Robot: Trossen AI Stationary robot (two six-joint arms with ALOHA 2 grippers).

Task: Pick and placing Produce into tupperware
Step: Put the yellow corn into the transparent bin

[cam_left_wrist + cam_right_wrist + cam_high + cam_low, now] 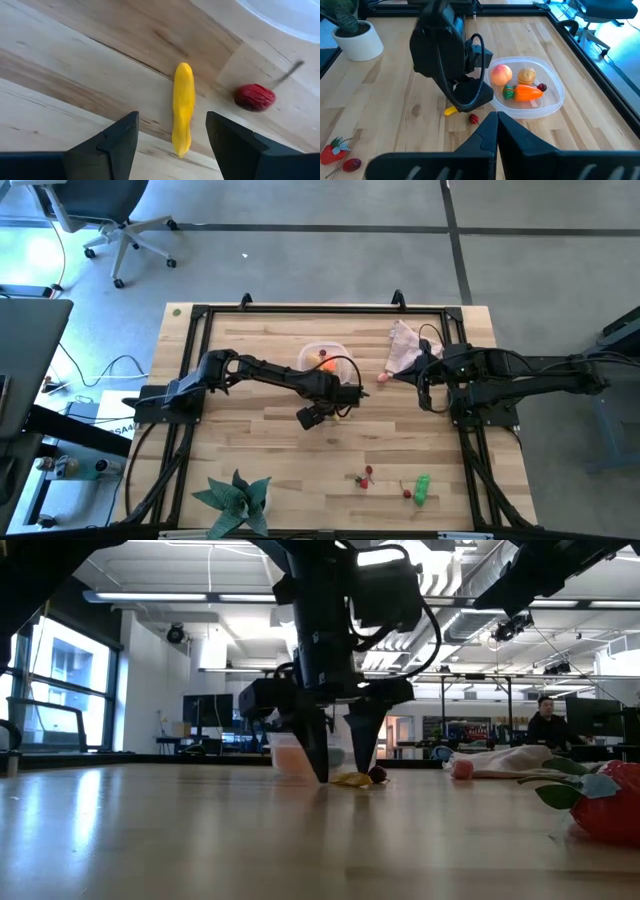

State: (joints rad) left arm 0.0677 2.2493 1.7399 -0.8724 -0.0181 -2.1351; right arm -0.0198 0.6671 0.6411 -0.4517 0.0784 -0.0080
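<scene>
High view: the left gripper [336, 411] hung at mid-frame, just below the tupperware [322, 359]; the right gripper [393, 374] waited right of centre by the cloth [404, 346]; cherries [365, 477] and a green pepper [422, 489] lay well apart at lower right; the left arm was plainly the nearer to the container

Low view: the left gripper [340, 755] stood centre-frame, fingertips down at the tabletop and spread; the yellow stick [352, 779] lay on the wood between them, a dark cherry [377, 775] just beside it on the right

Left wrist view: fingers [122, 137] spread either side of the yellow stick [183, 107], touching nothing; its long axis ran straight away from the wrist, across the closing line; red cherry [255, 97] at right, outside the fingers; container rim [280, 17] at upper right

Right wrist view: right gripper [496, 129] pressed together, empty, at lower centre; tupperware [553, 97] at centre-right held a carrot [524, 92], a potato [526, 75] and a peach-coloured fruit [501, 74]; the stick [450, 111] lay lower left of it
</scene>
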